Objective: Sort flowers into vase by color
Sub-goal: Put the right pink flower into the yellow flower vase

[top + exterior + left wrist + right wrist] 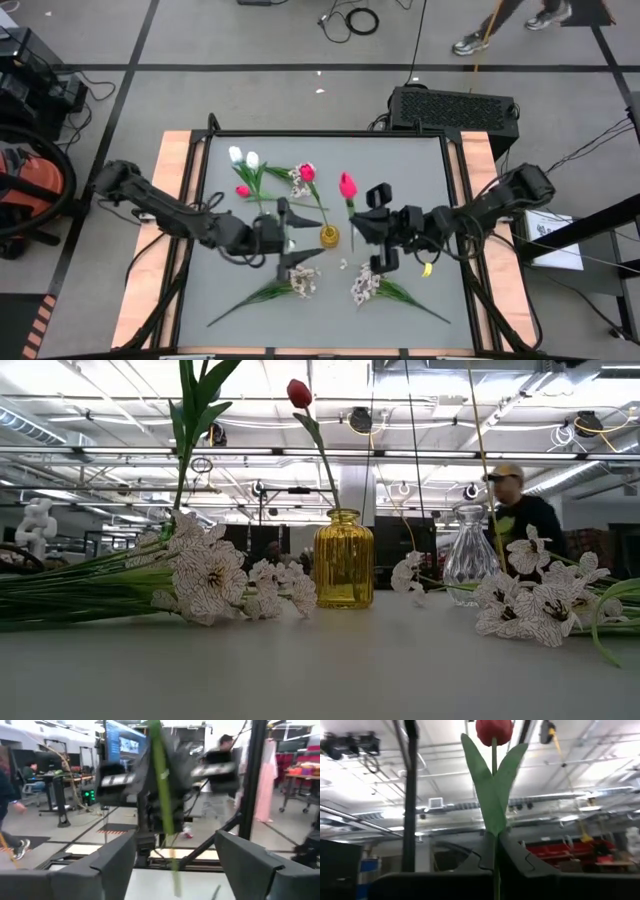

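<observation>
- Nearest the low camera, 2 sprays of pale blossoms are seen lying on the grey counter [420, 200]: the left spray [205, 582] and the right spray [540, 600].
- Between them, farther back, an amber glass vase [343, 560] stands upright with a red tulip [299, 394] rising from it; a clear glass vase [470, 556] stands farther off toward the right.
- From above, the amber vase sits mid-counter between both arms.
- The left gripper [283, 243] is held high above the counter; its jaws are spread apart, and a green stem [162, 795] is seen between them in the left wrist view, not pressed by either jaw.
- The right gripper [372, 225] is clenched on the stem of a pink-red tulip [493, 731], which is held upright, its bloom above the jaws.
- 2 white tulips [243, 157] stand upright and a small pink tulip [243, 190] lies at the far left part of the counter.
- A person [515, 510] is seen in the room behind.
</observation>
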{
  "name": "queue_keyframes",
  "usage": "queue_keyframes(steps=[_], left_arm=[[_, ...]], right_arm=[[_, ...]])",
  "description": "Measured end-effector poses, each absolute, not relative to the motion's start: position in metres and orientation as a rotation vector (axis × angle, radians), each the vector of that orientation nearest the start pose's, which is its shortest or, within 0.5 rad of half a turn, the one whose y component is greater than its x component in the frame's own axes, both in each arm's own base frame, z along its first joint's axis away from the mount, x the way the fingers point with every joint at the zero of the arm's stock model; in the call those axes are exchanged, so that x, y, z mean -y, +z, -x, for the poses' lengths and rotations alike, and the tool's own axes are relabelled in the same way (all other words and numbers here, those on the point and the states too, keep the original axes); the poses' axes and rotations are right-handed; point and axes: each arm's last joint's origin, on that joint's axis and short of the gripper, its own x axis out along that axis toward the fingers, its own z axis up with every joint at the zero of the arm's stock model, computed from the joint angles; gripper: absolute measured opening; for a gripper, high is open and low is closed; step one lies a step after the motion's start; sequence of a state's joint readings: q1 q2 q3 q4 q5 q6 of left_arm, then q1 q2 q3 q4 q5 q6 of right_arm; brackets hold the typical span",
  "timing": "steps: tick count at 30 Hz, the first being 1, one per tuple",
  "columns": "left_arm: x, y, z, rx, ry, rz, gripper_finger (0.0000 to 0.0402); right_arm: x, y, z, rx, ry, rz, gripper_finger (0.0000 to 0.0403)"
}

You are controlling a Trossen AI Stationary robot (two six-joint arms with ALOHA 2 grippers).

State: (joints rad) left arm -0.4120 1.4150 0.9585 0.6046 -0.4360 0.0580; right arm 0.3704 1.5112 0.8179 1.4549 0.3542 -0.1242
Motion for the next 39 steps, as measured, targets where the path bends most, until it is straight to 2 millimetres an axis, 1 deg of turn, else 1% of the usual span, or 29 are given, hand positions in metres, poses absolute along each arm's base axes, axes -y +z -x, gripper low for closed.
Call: queue_keyframes(steps=[3,6,9,12,15,17,22,26,30,31,32,35,39], left_arm=[[0.113,0.313,-0.308,0.117,0.033,0.01,0.0305],[0.112,0.305,-0.314,0.102,0.013,0.017,0.0321],[0.112,0.303,-0.317,0.1,-0.016,0.015,0.0322],[0.113,0.303,-0.317,0.101,-0.056,0.03,0.0307],[0.114,0.302,-0.317,0.098,-0.076,0.029,0.028],[0.114,0.303,-0.317,0.099,-0.077,0.034,0.0257],[0.113,0.302,-0.317,0.097,-0.075,0.035,0.0188],[0.113,0.302,-0.317,0.096,-0.075,0.027,0.0121],[0.112,0.302,-0.318,0.094,-0.072,-0.004,0.0035],[0.112,0.301,-0.318,0.089,-0.072,-0.007,0.002],[0.112,0.301,-0.318,0.08,-0.072,-0.011,0.0013],[0.111,0.3,-0.314,0.031,-0.072,-0.022,0.0013],[0.105,0.306,-0.302,-0.047,-0.029,-0.016,0.0008]], right_arm=[[-0.106,0.332,-0.293,0.726,0.02,-0.13,0.0],[-0.112,0.334,-0.306,0.686,0.028,-0.079,0.0],[-0.116,0.338,-0.315,0.661,0.027,-0.047,0.0],[-0.119,0.338,-0.322,0.654,0.018,-0.017,0.0],[-0.121,0.333,-0.329,0.636,0.015,0.005,0.0],[-0.121,0.333,-0.332,0.639,0.012,0.006,0.0],[-0.118,0.332,-0.337,0.636,0.0,0.01,0.0],[-0.118,0.331,-0.337,0.632,-0.001,0.012,0.0],[-0.118,0.331,-0.338,0.624,-0.003,0.013,0.0004],[-0.118,0.33,-0.338,0.614,-0.01,0.007,0.0007],[-0.118,0.33,-0.338,0.6,-0.024,-0.006,0.0011],[-0.118,0.326,-0.34,0.535,-0.08,-0.026,0.0029],[-0.119,0.325,-0.338,0.386,-0.097,-0.009,0.0071]])
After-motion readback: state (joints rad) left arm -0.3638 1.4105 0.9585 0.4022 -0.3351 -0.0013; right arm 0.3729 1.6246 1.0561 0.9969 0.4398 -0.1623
